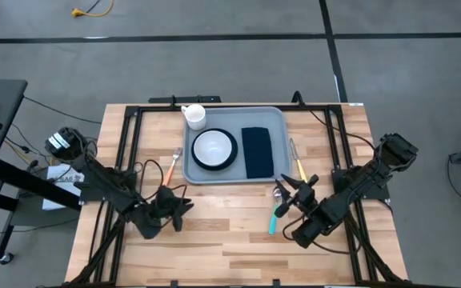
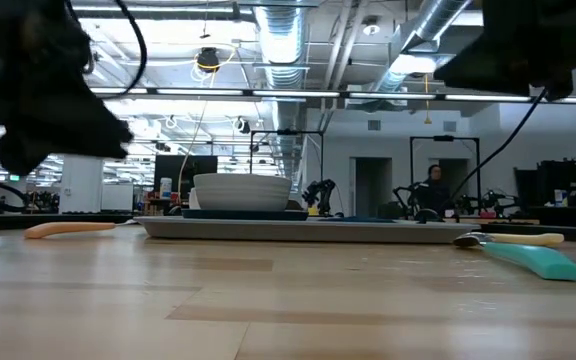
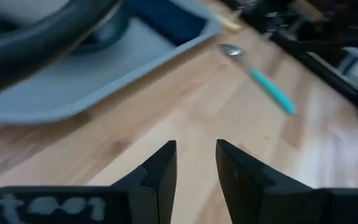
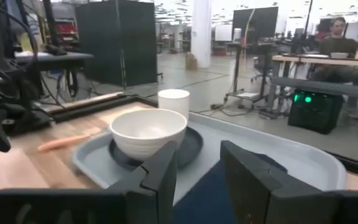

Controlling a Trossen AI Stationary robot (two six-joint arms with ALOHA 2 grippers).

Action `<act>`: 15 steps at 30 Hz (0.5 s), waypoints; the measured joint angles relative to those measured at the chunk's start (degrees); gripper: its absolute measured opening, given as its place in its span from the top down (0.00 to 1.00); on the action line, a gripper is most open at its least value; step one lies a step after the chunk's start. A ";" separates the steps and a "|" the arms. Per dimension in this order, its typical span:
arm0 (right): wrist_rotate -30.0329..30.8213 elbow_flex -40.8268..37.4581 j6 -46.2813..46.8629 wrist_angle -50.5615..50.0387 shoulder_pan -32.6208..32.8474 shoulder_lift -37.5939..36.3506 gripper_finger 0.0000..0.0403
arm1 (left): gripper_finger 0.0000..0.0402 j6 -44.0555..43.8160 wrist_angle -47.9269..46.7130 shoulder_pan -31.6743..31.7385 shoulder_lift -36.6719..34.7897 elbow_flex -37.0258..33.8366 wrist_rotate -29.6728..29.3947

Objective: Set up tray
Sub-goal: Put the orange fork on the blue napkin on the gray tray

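Your large flat grey-blue plastic tray (image 1: 234,140) at the table's far middle, carrying a white bowl (image 1: 214,147) on a dark plate, white cup (image 1: 194,117), navy napkin (image 1: 256,151), your left gripper (image 1: 176,206) near-side left of it, fingers slightly parted, empty, your right gripper (image 1: 294,192) beside the teal-handled spoon (image 1: 275,214), parted, empty.

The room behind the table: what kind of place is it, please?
Probably a large robotics lab or workshop. The low view shows exposed ceiling ducts and more robot arms on benches far back; the right wrist view shows a person seated at a desk and a bare concrete floor.
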 joint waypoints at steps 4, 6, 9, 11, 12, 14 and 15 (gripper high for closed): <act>-0.05 -2.27 2.97 -0.49 -1.37 0.00 0.71 | 0.75 -5.66 -6.16 4.31 0.16 0.37 2.21; -0.39 -3.07 4.13 -0.37 -2.17 0.00 0.71 | 0.75 -6.13 -9.90 6.25 -0.22 1.46 3.07; -1.18 -3.91 5.42 -0.37 -2.73 0.00 0.71 | 0.75 -4.57 -15.81 8.40 -0.32 5.12 5.21; -1.71 -3.94 5.42 -0.33 -2.71 0.00 0.71 | 0.75 -3.01 -22.54 9.24 -0.32 8.72 6.45; -1.79 -3.96 5.26 -0.34 -2.69 0.00 0.71 | 0.75 -2.57 -26.56 9.54 -0.32 10.94 6.74; -1.85 -3.98 5.16 -0.34 -2.67 0.00 0.71 | 0.75 -2.59 -35.31 9.64 -0.32 15.52 6.45; -1.89 -3.98 5.12 -0.37 -2.67 0.00 0.71 | 0.75 -3.13 -40.50 9.63 -0.32 17.80 5.96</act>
